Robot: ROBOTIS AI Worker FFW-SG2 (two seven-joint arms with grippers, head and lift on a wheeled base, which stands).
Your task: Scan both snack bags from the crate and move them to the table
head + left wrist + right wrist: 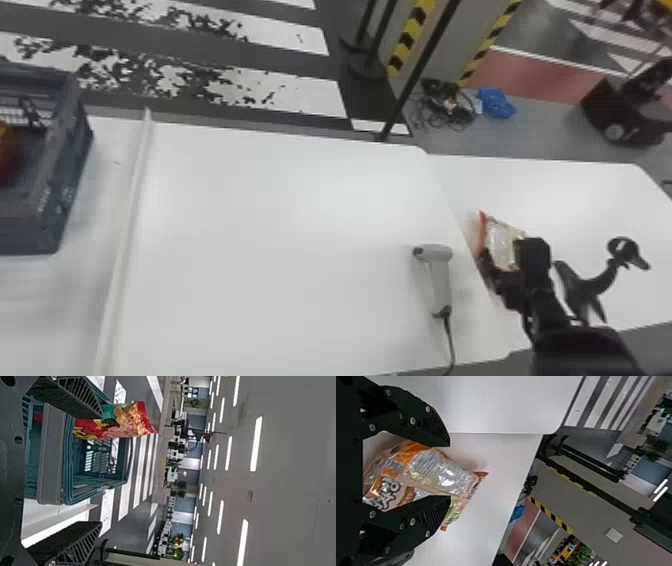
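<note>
Your right gripper is open, right at the orange and clear shiny plastic snack bag on the white table. The grey plastic hand scanner lies near it. Your left gripper is open too, by the blue-grey plastic crate with the red and yellow shiny snack bag in it.
</note>
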